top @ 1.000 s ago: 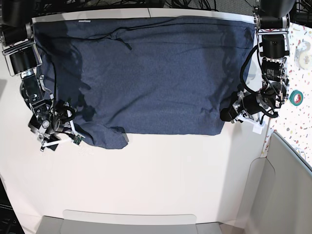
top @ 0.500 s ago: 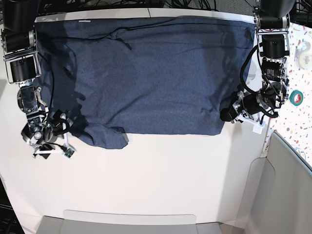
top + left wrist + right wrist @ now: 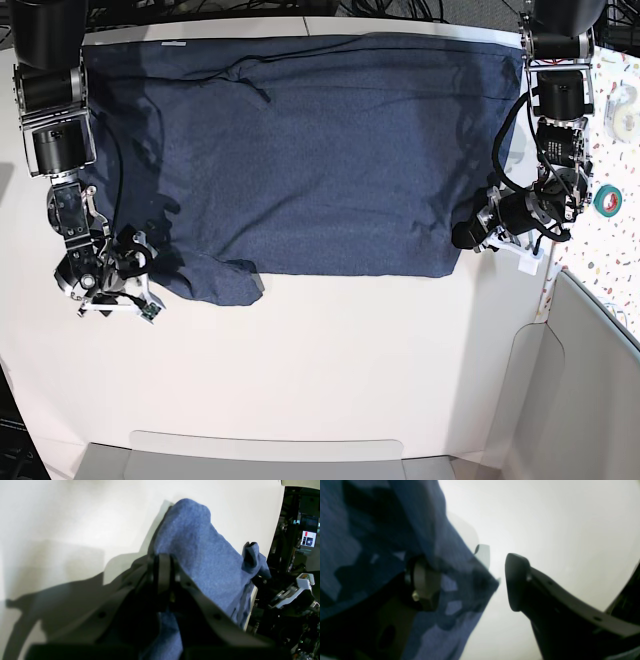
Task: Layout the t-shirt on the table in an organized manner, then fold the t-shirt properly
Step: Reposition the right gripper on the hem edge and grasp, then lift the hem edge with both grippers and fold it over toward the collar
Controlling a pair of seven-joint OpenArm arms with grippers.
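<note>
Shirt (image 3: 300, 150) spread on table (image 3: 340, 360). Left gripper (image 3: 163, 565) clamped on shirt corner. Right gripper (image 3: 470, 580) parted around opposite edge, unclosed; could slip free, bunch, skew layout.

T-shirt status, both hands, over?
Left hand shut on the t-shirt corner. Right hand open at the opposite corner, cloth draped over one finger, not gripped. T-shirt spread flat on the table, near corner bunched. Nothing in the way.
</note>
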